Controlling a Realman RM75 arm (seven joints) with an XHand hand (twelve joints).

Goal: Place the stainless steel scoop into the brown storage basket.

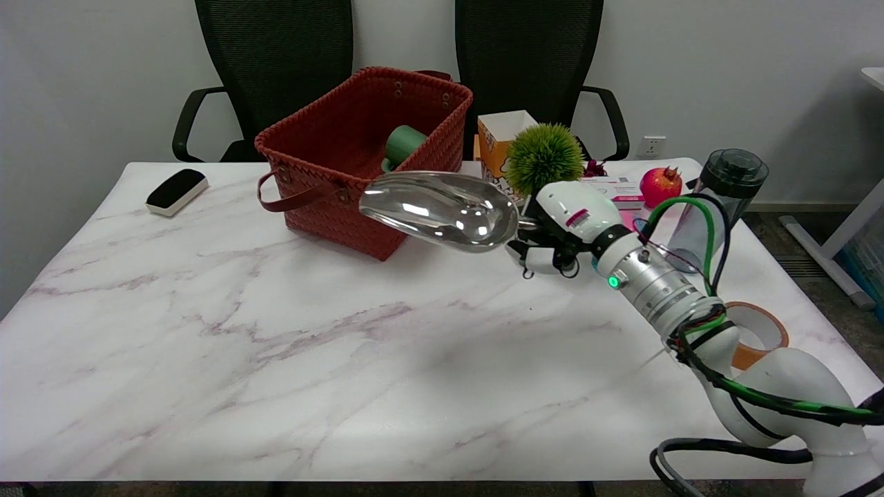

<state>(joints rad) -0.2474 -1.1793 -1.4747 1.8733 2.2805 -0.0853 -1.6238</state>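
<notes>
Right hand [563, 231] closed on scoop [442, 208] handle, seemingly by curled fingers, grip partly hidden. Scoop held in the air above surface [276, 359], bowl overlapping near-right corner of basket [331, 200]. Green cup [402, 146] inside basket.

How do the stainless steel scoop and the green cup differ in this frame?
The stainless steel scoop is shiny silver metal; the green cup is matte green. The scoop is held in the air by the right hand, outside the brown storage basket; the cup lies on its side inside the basket. The scoop looks larger. Both are open, hollow vessels.
</notes>
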